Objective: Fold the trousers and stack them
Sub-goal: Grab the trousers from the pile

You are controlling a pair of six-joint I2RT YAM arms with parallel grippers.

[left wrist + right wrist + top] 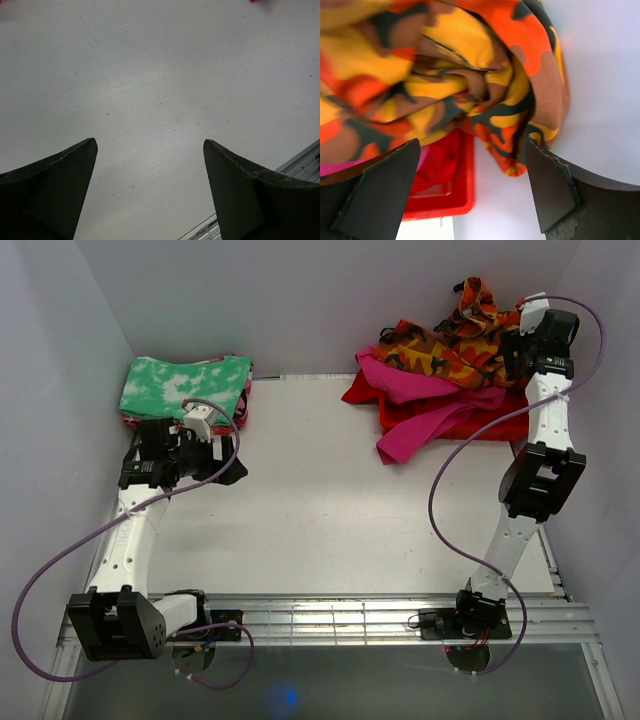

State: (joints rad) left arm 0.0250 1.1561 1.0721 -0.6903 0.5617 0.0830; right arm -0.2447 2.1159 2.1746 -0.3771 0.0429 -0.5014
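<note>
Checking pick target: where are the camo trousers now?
Top view, far right corner: the trousers lie heaped on the magenta garment, by the open right gripper.

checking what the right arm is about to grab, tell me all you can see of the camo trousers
The camo trousers are soft cloth printed orange, red, yellow and dark brown, bunched in a crumpled heap at the far right, lying on a magenta garment over a red tray. The open right gripper hangs right at them, not gripping.
</note>
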